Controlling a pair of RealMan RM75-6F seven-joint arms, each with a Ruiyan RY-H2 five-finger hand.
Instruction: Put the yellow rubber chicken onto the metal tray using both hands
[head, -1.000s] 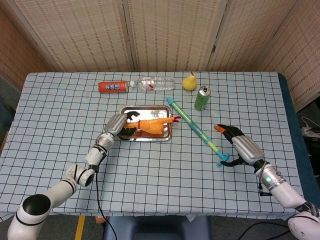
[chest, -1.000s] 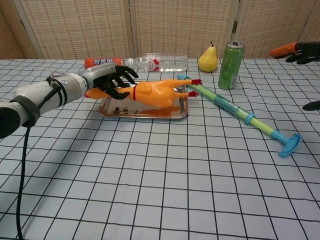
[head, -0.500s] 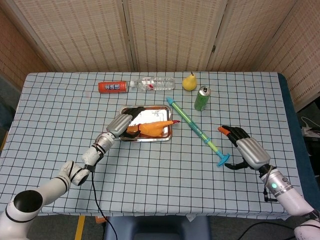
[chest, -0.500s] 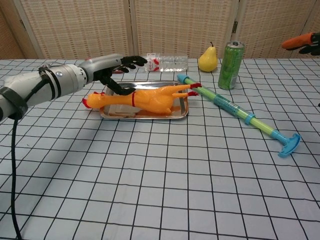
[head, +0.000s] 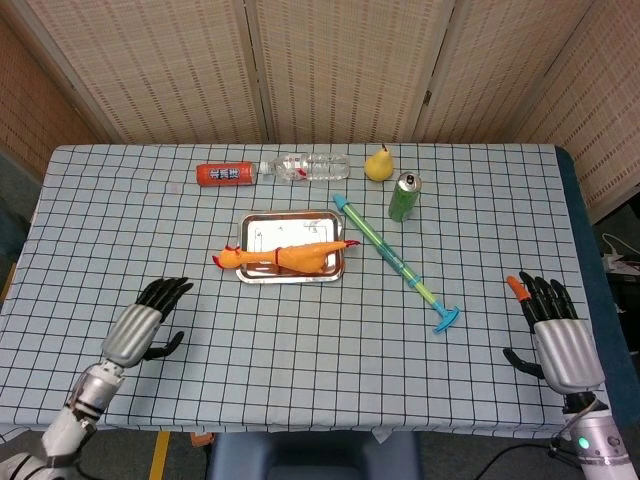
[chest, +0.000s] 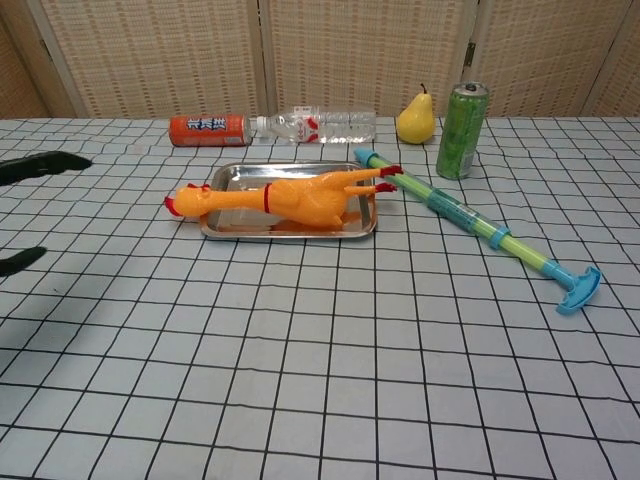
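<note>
We see the yellow rubber chicken (chest: 290, 197) lying lengthwise on the metal tray (chest: 240, 172), its body inside the rim, its red-combed head poking past the tray's left edge and its red feet reaching the right edge. Our left hand (head: 140, 325) hovers low at the near left of the table (head: 300, 340), fingers spread and empty; our right hand (head: 555, 335) is at the near right, fingers also apart, holding nothing. The risk we judge from here is slight: the overhanging head could tip the soft, springy toy off the shallow, slick tray if anything nudges it. The tray is shiny and rectangular with a low lip. Behind it lie a clear plastic bottle (chest: 318, 124) and an orange-labelled one (chest: 208, 129); nearby stand a pear (chest: 416, 118) and a green can (chest: 462, 130), and a long green-and-blue plastic tube (chest: 480, 230) lies just right of the tray.
</note>
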